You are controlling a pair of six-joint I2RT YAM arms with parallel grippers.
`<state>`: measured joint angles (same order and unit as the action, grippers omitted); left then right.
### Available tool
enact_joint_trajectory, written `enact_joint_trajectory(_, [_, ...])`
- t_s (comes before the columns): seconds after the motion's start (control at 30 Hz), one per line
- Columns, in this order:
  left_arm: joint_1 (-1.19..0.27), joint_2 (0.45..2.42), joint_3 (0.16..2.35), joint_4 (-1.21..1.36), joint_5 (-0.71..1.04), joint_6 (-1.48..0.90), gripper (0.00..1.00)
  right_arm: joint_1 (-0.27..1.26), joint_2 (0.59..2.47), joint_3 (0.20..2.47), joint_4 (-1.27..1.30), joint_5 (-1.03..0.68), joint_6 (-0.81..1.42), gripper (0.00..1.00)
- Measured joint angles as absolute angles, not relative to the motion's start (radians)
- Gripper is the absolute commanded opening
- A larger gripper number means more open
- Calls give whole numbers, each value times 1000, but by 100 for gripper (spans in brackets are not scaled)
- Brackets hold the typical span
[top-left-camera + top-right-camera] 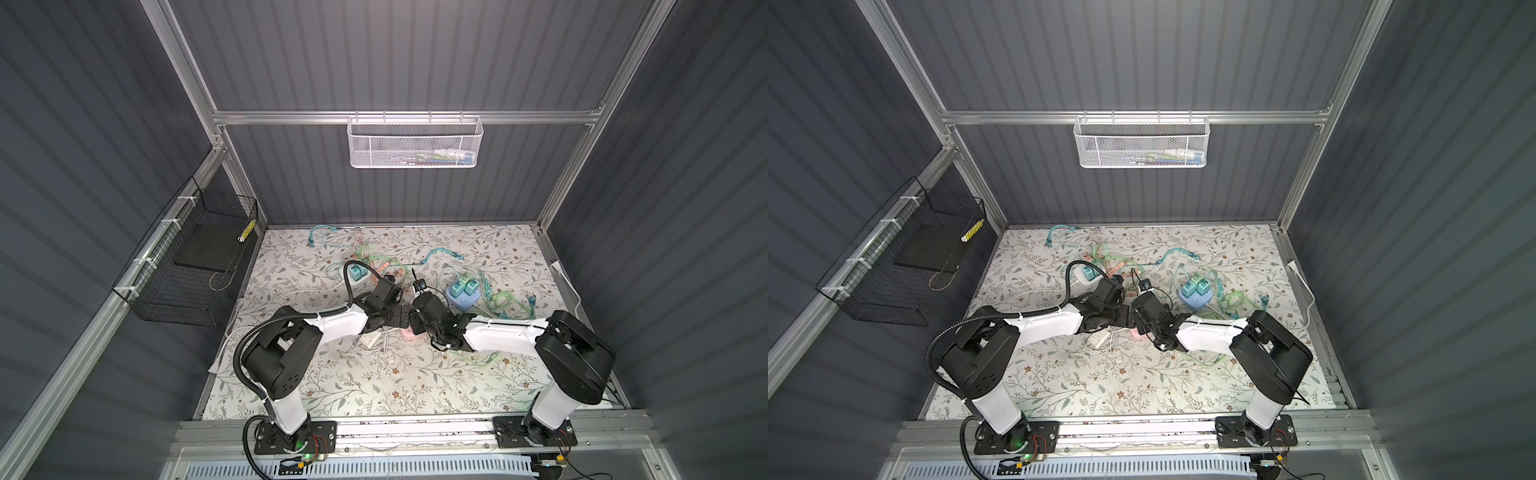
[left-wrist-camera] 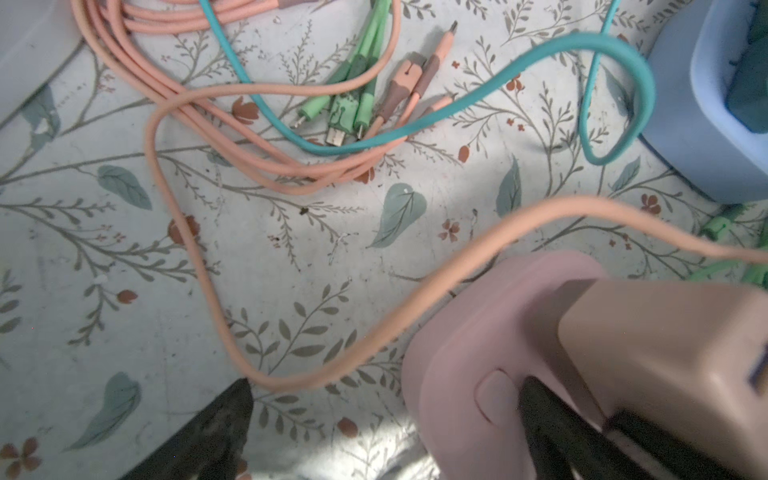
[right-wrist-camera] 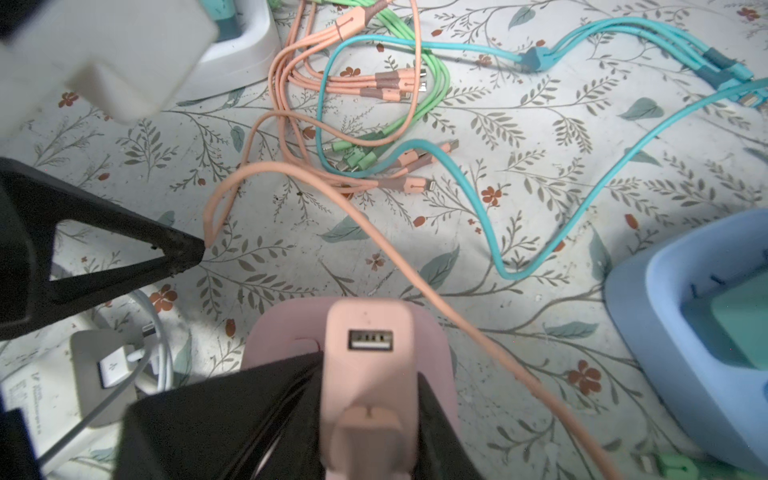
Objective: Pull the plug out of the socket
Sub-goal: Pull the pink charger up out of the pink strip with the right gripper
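Bracing for the pull near the middle of the floral desk (image 1: 374,386): the left pincer (image 2: 386,388) stands spread wide, one finger (image 2: 548,415) down on the pink socket (image 2: 465,365) just beside the pink plug (image 2: 665,353), its other finger clear of both over bare desk. To the right, the right pincer (image 3: 365,374) is clamped on the plug, a finger flat against each side, the plug standing in the socket and apparently fully seated. The step in hand looks to be the extraction itself. Done well, the right arm would draw straight along the plug's axis, without rocking, while the left finger pins the light socket so it does not lift with it. A peach cable (image 2: 582,204) arcs loose past the socket and could snag. The plug sits between the right pincer's fingers and just beside the left pincer's near finger; a blue socket (image 3: 648,316) stands apart toward the desk's right edge.
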<state>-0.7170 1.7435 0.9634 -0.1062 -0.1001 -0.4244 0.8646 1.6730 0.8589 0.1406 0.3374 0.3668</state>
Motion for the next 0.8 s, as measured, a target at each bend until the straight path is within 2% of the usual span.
enact_joint_trajectory(0.53, [-713,1745,964,-106,-96,-424,100,863,1647,904,138,354,351,11])
enact_joint_trajectory(0.8, [-712,1745,964,-103,-89,-421,100,807,1613,904,104,310,330,11])
